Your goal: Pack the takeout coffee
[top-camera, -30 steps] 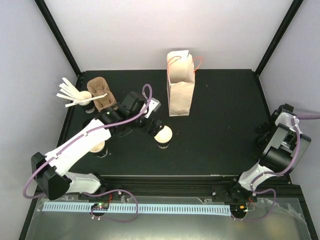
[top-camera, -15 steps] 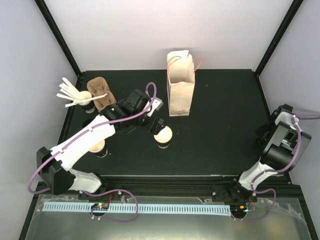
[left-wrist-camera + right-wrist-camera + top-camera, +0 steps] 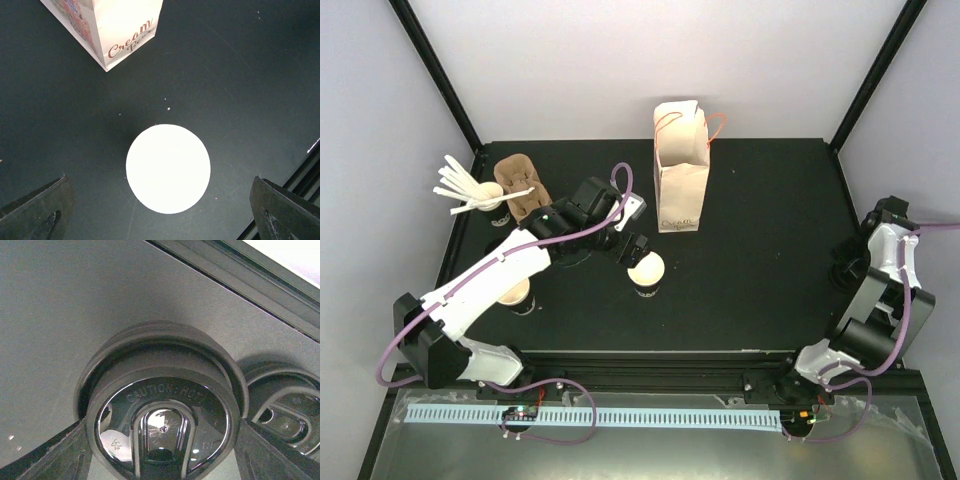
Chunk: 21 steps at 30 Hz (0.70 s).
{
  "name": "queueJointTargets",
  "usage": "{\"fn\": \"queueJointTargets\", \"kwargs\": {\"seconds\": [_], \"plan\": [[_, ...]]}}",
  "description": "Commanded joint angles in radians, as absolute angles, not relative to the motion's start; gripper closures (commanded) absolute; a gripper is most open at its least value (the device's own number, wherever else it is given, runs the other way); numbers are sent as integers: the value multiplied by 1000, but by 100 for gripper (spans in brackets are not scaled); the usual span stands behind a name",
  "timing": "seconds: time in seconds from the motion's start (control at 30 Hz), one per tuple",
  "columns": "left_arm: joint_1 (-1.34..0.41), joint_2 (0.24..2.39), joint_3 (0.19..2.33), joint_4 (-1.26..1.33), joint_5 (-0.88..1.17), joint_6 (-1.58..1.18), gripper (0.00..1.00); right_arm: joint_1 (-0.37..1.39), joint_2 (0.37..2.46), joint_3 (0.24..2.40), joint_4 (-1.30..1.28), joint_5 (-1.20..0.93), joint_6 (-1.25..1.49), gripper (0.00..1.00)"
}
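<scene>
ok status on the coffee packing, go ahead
Left fingers open above lidless cup. Right fingers straddle a black lid, grip unclear. Paper bag stands upright behind cup.

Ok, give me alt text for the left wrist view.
A lidless coffee cup, washed out to a white disc, sits centred below the open left tool, its fingers in the bottom corners. A paper bag shows top left.
</scene>
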State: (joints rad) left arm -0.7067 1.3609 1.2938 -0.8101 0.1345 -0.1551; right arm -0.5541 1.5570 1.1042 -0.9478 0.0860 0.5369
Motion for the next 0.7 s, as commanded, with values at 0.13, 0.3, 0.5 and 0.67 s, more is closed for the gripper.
{"fn": "queueJointTargets", "kwargs": {"seconds": [0.13,0.3,0.5,0.67], "plan": [[-697,1376,1341,-809,137,-126,1,-440,1453,1155,-1040,62,512,25],[-687,1378,1349,-785,202,-139,1,-239,1431,1205,-1059,-42,456,25],[-637,1419,1403,-658,499,-228,1,-23,1365,1156,-905,-403,463,31],[-620,1504,1418,-397,894,-388,11,39,1292,1084,-667,-756,518,32]]}}
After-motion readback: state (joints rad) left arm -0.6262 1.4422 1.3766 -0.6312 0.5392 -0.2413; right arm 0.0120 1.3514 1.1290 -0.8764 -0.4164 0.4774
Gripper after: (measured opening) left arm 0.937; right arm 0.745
